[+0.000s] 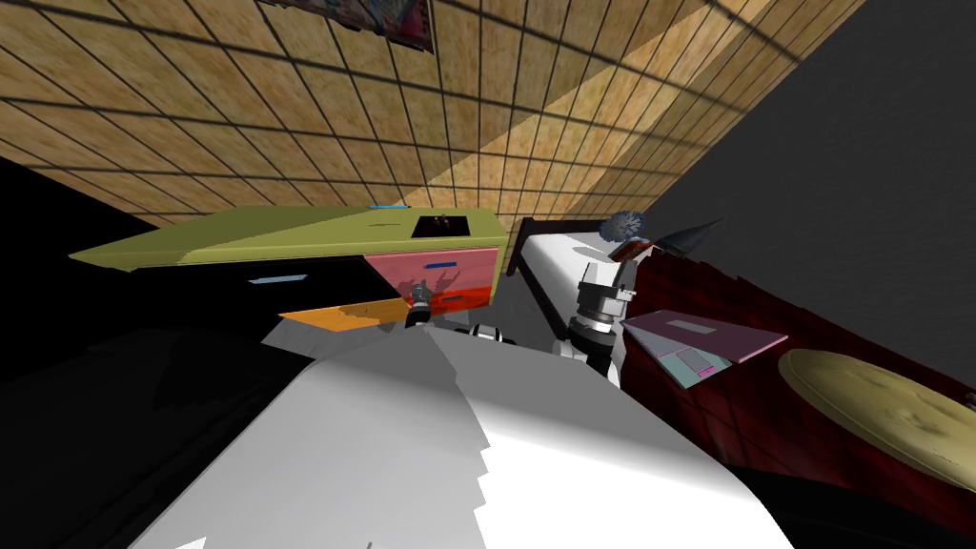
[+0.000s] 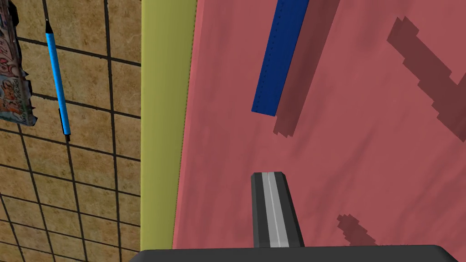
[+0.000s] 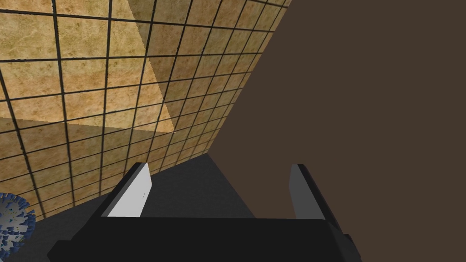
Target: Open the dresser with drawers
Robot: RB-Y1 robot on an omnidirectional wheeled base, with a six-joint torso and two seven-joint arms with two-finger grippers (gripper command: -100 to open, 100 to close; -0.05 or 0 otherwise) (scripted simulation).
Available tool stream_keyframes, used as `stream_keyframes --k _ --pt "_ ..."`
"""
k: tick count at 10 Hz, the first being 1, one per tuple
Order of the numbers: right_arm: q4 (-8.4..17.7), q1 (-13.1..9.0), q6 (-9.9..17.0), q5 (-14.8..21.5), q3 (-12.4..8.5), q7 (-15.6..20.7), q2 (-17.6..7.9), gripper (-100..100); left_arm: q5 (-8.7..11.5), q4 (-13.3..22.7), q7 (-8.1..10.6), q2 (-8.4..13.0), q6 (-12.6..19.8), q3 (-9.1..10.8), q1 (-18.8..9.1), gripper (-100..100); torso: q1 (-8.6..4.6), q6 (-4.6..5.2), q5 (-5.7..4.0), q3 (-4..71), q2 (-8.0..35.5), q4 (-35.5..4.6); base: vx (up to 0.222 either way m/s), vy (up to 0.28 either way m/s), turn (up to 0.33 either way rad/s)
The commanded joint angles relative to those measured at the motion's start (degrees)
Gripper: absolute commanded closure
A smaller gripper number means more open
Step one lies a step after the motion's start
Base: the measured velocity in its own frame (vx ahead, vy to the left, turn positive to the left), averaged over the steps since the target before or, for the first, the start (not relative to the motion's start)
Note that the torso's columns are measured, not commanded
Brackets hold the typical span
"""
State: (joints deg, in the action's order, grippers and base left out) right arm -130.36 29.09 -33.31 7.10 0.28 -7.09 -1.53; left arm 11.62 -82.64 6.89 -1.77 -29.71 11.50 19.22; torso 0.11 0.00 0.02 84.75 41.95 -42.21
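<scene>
The dresser (image 1: 315, 233) has an olive top and coloured drawer fronts. Its pink drawer (image 1: 448, 262) carries a dark blue bar handle (image 1: 440, 266); a red-orange drawer (image 1: 467, 297) lies below it. My left gripper (image 1: 416, 315) hovers just in front of these drawers. In the left wrist view its fingers are shut together (image 2: 268, 175) with nothing between them, over the pink drawer front (image 2: 346, 150). The blue handle (image 2: 280, 59) lies a short way beyond the fingertips, apart from them. My right arm (image 1: 599, 303) is raised by the bed, its gripper (image 3: 220, 166) open and empty.
A blue pen (image 2: 57, 77) is up against the tiled wall above the dresser top. A black drawer front with a light blue handle (image 1: 276, 279) is left of the pink one. The dark red bed (image 1: 762, 419) on my right bears a pink laptop (image 1: 701, 345) and a tan cushion (image 1: 886, 410).
</scene>
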Motion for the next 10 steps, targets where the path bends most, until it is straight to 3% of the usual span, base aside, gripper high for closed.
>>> stream_keyframes --k 1,7,9,10 --pt "0.0 0.01 0.0 0.0 -0.01 0.0 -0.01 0 0.0 0.08 -0.02 3.96 0.14 0.01 -0.06 -100 0.1 -0.01 0.04 0.07 -0.08 0.04 0.0 0.0 0.0" --pt "0.0 0.01 0.0 0.0 -0.01 0.0 -0.01 0 -0.01 0.59 -0.15 11.21 1.4 0.11 -0.54 -100 -0.12 0.0 -0.02 -0.21 0.36 -0.09 0.023 0.009 0.001" --pt "0.0 0.02 0.0 0.0 -0.01 0.0 -0.01 0 0.26 -0.22 -0.29 11.27 3.45 0.62 -1.15 -100 0.01 0.0 0.01 -0.05 0.09 -0.02 0.123 0.048 0.003" --pt "0.0 0.03 -0.01 0.0 -0.01 0.0 -0.01 0 0.44 -1.11 -0.29 9.63 3.91 0.87 -1.21 -100 -0.05 0.0 0.01 -0.01 0.06 0.0 0.141 0.026 0.001"
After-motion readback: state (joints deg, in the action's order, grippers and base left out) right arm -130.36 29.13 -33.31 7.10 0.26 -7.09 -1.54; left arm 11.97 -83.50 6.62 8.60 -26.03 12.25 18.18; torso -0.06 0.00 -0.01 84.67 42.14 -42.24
